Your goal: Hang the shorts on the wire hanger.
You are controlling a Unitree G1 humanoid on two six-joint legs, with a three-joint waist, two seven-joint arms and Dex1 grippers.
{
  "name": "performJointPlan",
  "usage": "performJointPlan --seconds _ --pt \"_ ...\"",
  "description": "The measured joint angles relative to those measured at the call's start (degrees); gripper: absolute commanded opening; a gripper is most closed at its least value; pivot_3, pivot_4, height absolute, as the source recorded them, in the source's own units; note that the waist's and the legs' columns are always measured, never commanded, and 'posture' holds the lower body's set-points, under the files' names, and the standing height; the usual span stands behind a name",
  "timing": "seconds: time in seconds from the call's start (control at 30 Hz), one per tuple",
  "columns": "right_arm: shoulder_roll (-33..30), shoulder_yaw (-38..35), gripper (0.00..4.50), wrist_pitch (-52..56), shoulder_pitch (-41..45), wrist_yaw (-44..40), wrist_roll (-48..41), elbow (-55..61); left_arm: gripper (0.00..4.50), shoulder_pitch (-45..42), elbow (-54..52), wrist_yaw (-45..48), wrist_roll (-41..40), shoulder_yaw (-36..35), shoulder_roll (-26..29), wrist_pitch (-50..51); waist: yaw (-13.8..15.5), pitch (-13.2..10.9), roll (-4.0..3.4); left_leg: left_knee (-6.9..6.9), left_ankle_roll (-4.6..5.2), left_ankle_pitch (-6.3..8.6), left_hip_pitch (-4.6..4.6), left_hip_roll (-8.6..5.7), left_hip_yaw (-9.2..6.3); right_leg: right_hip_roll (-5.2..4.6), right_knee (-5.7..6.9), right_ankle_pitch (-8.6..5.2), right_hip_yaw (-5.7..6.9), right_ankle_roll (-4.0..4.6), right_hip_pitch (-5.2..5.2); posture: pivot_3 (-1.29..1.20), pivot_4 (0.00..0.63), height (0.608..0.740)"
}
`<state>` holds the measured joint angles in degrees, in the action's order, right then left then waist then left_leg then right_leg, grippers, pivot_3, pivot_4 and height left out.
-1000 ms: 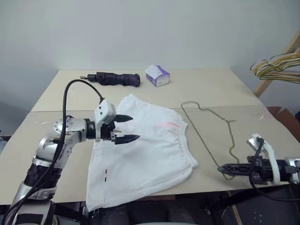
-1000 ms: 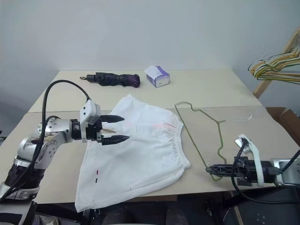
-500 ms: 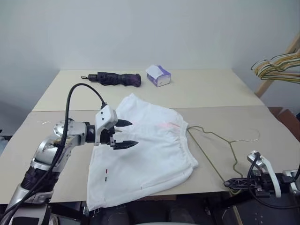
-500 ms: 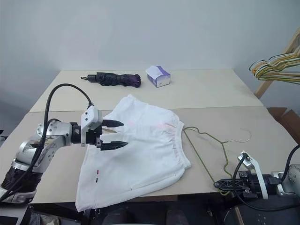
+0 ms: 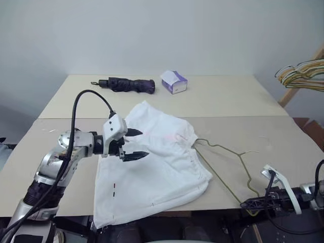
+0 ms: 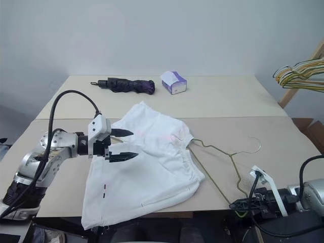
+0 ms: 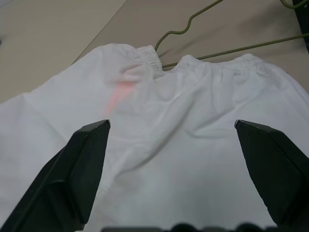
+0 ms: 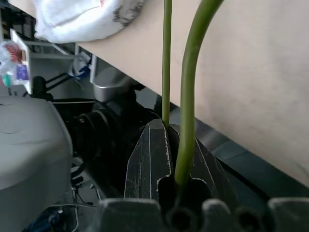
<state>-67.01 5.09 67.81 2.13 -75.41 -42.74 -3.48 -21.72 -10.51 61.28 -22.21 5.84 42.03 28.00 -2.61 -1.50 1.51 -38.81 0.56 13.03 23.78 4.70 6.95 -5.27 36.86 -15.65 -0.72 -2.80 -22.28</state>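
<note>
right gripper (image 6: 242, 204) pinches the thin olive-gold wire hanger (image 6: 215, 167) by a corner, feeding it toward the white fabric shorts (image 6: 147, 167); left gripper (image 6: 123, 145) hovers spread, ready to lift the waistband.

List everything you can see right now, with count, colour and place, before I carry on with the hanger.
shorts: one, white, spread on the near table, hem over the front edge.
wire hanger: one, olive-gold, flat on the table, one corner at the waistband, the other in the right gripper.
umbrella: one, dark purple, folded, far table.
tissue box: one, purple and white, far table beside the umbrella.
bunch of hangers: several, yellow, green and white, on a wooden rack at far right.
tables: two, beige, pushed together.
left gripper: black jaws open, over the shorts.
right gripper: black jaws shut on the wire hanger, at the table's front edge.
</note>
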Motion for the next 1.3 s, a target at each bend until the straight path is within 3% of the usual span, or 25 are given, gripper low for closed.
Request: performJointPlan --seconds 0.4,0.63,0.8,1.07,1.3 --pt "-4.32 6.58 0.0 -6.3 6.99 -12.14 5.98 -2.78 4.48 0.4 -0.01 -1.31 2.16 0.78 -1.58 -0.34 0.28 -0.01 -0.03 -0.02 0.0 0.0 -0.01 0.0 0.0 0.0 0.04 -0.01 0.01 -0.01 -0.01 -0.02 0.0 0.74" --pt "-0.8 8.28 0.0 -6.19 13.69 -12.71 7.94 -8.2 4.48 0.37 -0.03 -1.63 2.93 2.02 -2.27 -0.39 0.23 0.0 -0.03 -0.02 0.0 0.0 0.0 -0.01 0.01 0.0 0.04 -0.01 0.01 0.0 -0.01 -0.02 0.0 0.74" --pt "0.92 14.04 0.0 -6.87 14.74 -12.72 12.0 -8.68 4.48 0.37 0.04 -1.61 3.31 2.29 -2.51 -0.48 0.51 0.0 -0.04 -0.05 0.0 0.0 0.0 -0.01 0.01 -0.01 0.1 -0.01 0.01 0.0 -0.01 -0.03 0.0 0.74" --pt "4.21 19.41 0.0 -8.72 24.84 -13.35 18.02 -15.44 4.48 -0.55 0.27 -1.78 4.41 3.8 -4.12 -0.98 0.06 0.02 -0.1 -0.05 0.0 0.0 0.0 -0.01 0.02 0.01 0.15 -0.01 0.0 0.0 -0.04 -0.02 0.0 0.74" --pt "5.06 22.21 0.0 -7.55 31.42 -13.58 11.26 -19.57 4.48 -0.36 0.23 -3.4 4.97 4.09 -4.94 -1.59 0.54 0.01 -0.12 -0.06 0.0 0.0 0.01 -0.02 0.02 0.0 0.15 -0.02 0.01 0.0 -0.03 0.01 0.0 0.74"
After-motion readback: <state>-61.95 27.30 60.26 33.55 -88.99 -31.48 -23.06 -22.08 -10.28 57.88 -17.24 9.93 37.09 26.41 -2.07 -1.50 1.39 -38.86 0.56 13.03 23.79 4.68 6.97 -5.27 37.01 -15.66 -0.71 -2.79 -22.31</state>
